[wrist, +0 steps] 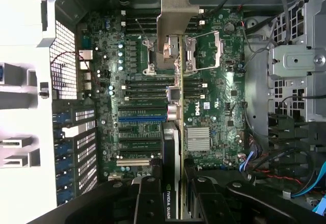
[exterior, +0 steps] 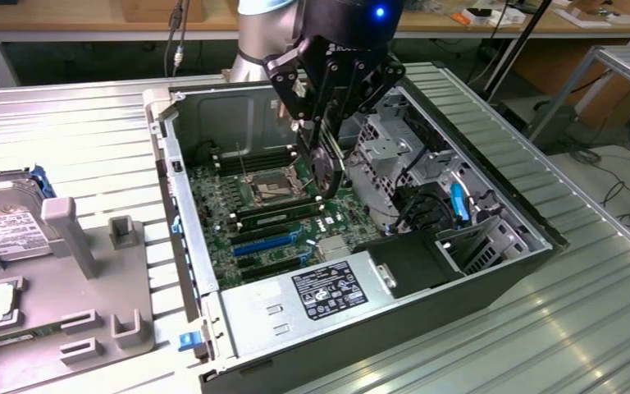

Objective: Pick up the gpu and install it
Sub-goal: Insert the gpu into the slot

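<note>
Squarely over the open computer case (exterior: 479,279), the pincer (wrist: 175,196) clamped the gpu (wrist: 176,132) on edge.
Its jaws stood partly closed, pressing both faces of the card, whose silver bracket (wrist: 175,18) pointed away from the wrist. In the exterior view the gpu hung upright inside the case, above the green motherboard (exterior: 260,217) beside the processor socket (exterior: 271,190). A hard drive (exterior: 3,226) lay well apart at the exterior view's left.

The gpu (exterior: 330,168), a thin flat rectangular card of green circuit board with a dark black face and a silver metal end bracket (wrist: 175,15), stands on edge; the gripper (wrist: 175,186) clamps it; it hangs over the green motherboard (wrist: 214,107), bracket end farthest from the grip.
</note>
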Robot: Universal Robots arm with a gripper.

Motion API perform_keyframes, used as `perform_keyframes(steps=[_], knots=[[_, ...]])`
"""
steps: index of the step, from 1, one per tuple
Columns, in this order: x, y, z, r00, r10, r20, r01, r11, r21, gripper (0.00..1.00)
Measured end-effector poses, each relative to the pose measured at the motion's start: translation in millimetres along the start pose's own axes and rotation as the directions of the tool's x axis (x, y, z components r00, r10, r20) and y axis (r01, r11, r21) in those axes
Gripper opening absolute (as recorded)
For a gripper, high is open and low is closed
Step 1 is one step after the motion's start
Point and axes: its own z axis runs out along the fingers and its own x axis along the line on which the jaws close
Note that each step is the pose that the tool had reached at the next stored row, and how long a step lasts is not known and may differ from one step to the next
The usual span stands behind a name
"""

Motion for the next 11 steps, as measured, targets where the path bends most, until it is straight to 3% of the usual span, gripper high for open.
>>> perform_keyframes(steps=[11], knots=[[0.0, 0.0, 0.0, 0.9990, -0.045, -0.0018, 0.045, 0.9990, -0.0007, 0.27]])
